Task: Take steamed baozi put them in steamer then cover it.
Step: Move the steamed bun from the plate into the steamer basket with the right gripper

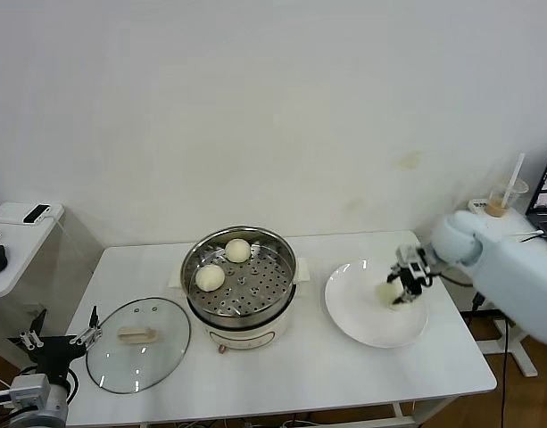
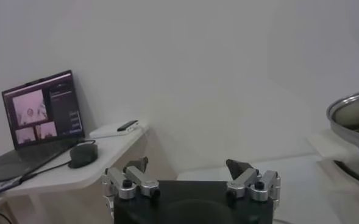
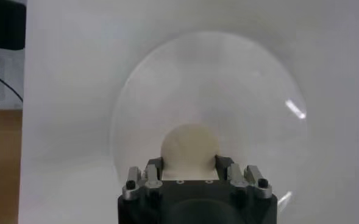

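**Third baozi gripped, lift next**

My right hand (image 1: 403, 283) is clamped on a baozi (image 3: 189, 145) over the white plate (image 1: 353, 321). I'd lift straight, gently, no squashing, then cross to the steamer (image 1: 241, 273), which holds two. Left hand (image 1: 61, 340) wide open, empty, parked beside the cover (image 1: 137, 343) at the counter (image 1: 318, 370) edge.

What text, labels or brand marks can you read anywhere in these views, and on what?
None can be read.
Laptop screen on the side desk: shows windows and lines of text, too small and blurred to read.
Steamer, glass cover, plate: no visible print.
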`<state>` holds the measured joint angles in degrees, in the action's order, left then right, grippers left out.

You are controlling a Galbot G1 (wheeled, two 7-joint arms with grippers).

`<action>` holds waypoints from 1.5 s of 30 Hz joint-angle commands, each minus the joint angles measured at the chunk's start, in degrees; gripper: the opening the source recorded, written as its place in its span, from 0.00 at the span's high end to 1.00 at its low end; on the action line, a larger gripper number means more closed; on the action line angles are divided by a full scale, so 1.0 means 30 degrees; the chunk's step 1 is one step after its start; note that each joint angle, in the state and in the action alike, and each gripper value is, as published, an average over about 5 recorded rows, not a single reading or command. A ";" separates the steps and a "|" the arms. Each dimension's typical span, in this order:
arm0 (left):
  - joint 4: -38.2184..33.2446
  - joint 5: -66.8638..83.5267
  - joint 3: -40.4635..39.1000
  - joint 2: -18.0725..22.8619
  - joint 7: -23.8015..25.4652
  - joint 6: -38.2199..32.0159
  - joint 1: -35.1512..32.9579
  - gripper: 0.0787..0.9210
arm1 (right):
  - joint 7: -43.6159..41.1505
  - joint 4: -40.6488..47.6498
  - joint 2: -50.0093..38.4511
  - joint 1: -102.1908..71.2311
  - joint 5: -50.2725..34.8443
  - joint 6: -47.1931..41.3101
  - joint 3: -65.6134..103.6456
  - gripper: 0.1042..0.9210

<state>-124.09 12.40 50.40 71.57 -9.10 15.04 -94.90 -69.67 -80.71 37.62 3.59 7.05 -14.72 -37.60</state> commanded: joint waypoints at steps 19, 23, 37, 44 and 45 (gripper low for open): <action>-0.0627 -0.0190 0.0402 0.0315 -0.0008 0.0165 0.0033 0.12 | 0.2270 0.2591 1.3043 0.8101 -0.5245 -0.0117 -0.7896 0.45; -0.0728 -0.0159 0.0667 0.0301 -0.0002 0.0150 -0.0030 0.12 | 0.2692 0.3138 1.3859 0.7224 -0.4509 0.1308 -0.8402 0.44; -0.0803 -0.0056 0.1299 0.0393 0.0000 0.0056 -0.0157 0.12 | 0.3285 0.2024 1.3864 0.5920 -0.0889 0.5940 -1.0258 0.45; -0.0825 -0.0040 0.1373 0.0498 -0.0022 0.0037 -0.0187 0.12 | 0.3167 0.1321 1.3074 0.6269 -0.0348 0.7837 -1.0321 0.45; -0.0828 -0.0041 0.1370 0.0511 -0.0025 0.0035 -0.0191 0.12 | 0.3124 0.1171 1.2943 0.6286 -0.0351 0.7918 -1.0322 0.45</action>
<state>-126.53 12.27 54.33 72.93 -9.14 15.16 -95.44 -60.71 -75.24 76.61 22.72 2.38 1.03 -66.61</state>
